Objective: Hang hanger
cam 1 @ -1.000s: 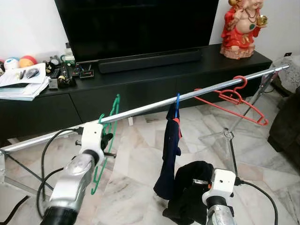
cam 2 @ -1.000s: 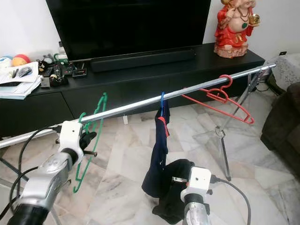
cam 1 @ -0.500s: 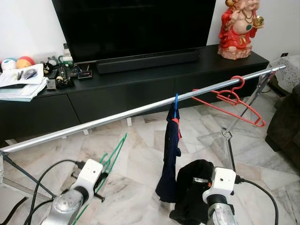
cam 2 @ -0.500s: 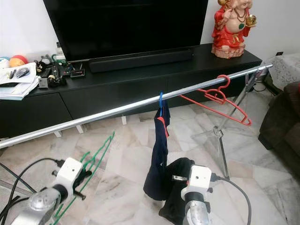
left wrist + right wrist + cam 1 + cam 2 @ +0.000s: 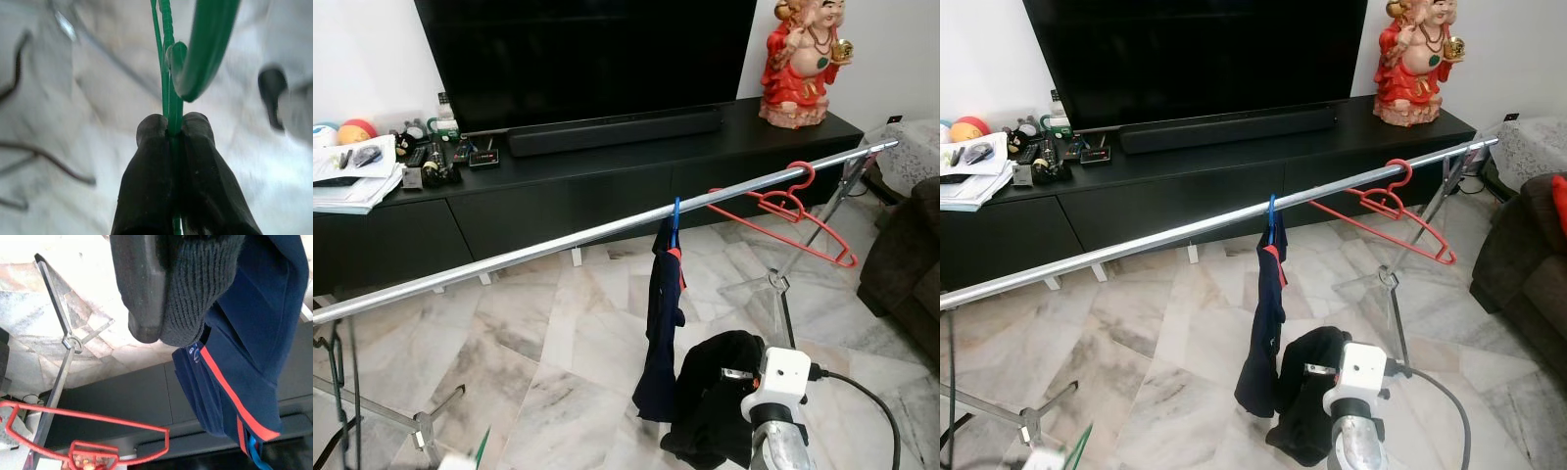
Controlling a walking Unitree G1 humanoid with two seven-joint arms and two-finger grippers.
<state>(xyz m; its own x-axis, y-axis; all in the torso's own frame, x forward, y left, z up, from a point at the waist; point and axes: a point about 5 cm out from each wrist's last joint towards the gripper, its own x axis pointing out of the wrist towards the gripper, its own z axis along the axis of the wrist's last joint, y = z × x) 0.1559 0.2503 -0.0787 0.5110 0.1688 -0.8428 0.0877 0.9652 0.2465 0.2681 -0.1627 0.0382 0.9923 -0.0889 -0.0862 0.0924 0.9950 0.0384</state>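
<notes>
In the left wrist view my left gripper (image 5: 171,129) is shut on the thin wire of a green hanger (image 5: 195,54), whose hook curves just past the fingertips. A sliver of that green hanger (image 5: 483,446) pokes up at the bottom edge of the eye view, well below the silver rail (image 5: 558,245). On the rail hang a blue hanger (image 5: 675,211) carrying a navy garment (image 5: 661,323), and an empty red hanger (image 5: 783,201). My right gripper (image 5: 164,323) is shut on a black knit garment (image 5: 715,397), held low beside the navy one.
A black TV console (image 5: 607,171) with a soundbar, a TV and a red statue (image 5: 800,61) stands behind the rail. The rail's legs (image 5: 783,294) stand on the marble floor. A dark sofa (image 5: 911,255) sits at the right, and papers and clutter (image 5: 372,166) lie on the console's left.
My left arm has dropped from the rail with the green hanger, sinking to the bottom edge of the eye views. The right arm has stayed put with the black garment.
</notes>
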